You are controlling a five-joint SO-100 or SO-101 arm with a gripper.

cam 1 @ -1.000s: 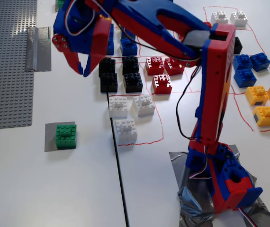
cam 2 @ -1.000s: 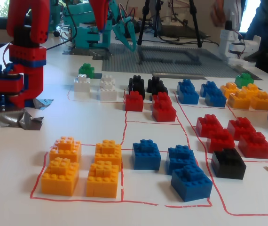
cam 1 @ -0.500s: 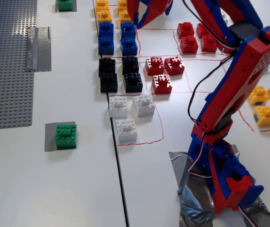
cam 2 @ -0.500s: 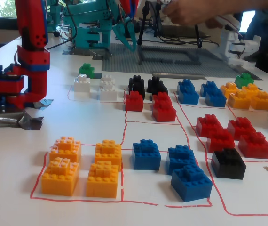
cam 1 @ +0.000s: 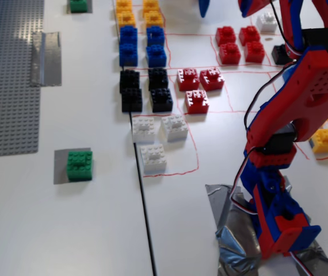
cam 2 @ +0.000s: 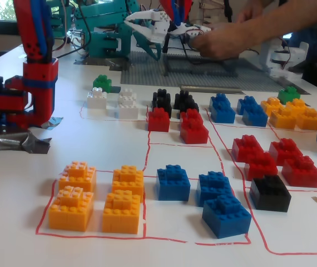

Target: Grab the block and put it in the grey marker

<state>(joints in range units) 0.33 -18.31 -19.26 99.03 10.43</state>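
Crumpled silver tape at the near right edge of a fixed view anchors the base of the red-and-blue arm, which rises and reaches toward the far side of the surface. The gripper is cut off by the far edge of that view. Whether the jaws are apart cannot be seen there, as most of the gripper is out of frame. The block sits near left, well apart from the gripper, across a black line from the white bricks. It rests studs-up on the grey marker, lying toward the marker's right side, with a grey margin left bare on the left. In another fixed view the same block shows just behind the white bricks, and the marker cannot be made out. A second green brick lies far left on a second grey patch, beyond the shiny tape strip and beside the grey studded baseplate. Judgement: the block is already on the marker, so the placement looks complete, with the arm standing clear of it. If a further move is intended, it calls for a long reach toward the near left over the black and white bricks, then a descent with the jaws spread around the block's sides.
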